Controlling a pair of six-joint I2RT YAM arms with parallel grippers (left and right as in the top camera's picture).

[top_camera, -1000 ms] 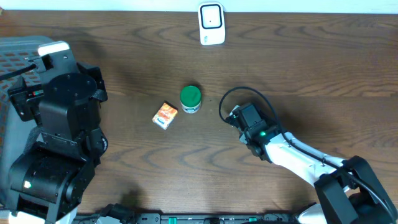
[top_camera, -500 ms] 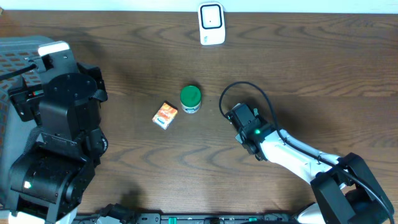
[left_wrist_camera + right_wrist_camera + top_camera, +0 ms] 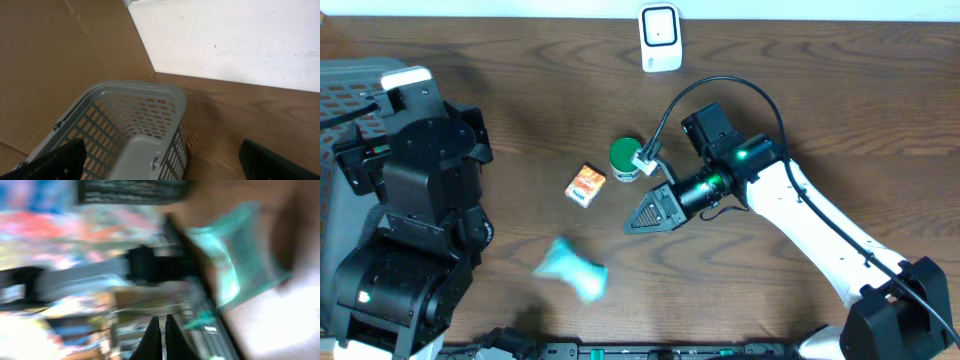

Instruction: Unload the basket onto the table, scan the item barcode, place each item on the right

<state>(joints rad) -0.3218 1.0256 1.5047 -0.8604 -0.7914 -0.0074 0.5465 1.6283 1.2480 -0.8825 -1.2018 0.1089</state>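
Right hand swung left; blurred teal item appeared

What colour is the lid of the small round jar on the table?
The jar lid is green, seen best in the overhead view.

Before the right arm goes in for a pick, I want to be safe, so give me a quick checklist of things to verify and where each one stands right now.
1. Right gripper empty: ok, it holds nothing.
2. Right gripper open for a pick: not ok, the jaws are shut.
3. Left gripper out of the way: ok, it is open above the basket.
4. Orange box and green-lidded jar reachable: ok, they stand apart with nothing covering them.
5. Teal item at rest: not ok, it is moving.
6. White scanner unobstructed: ok.
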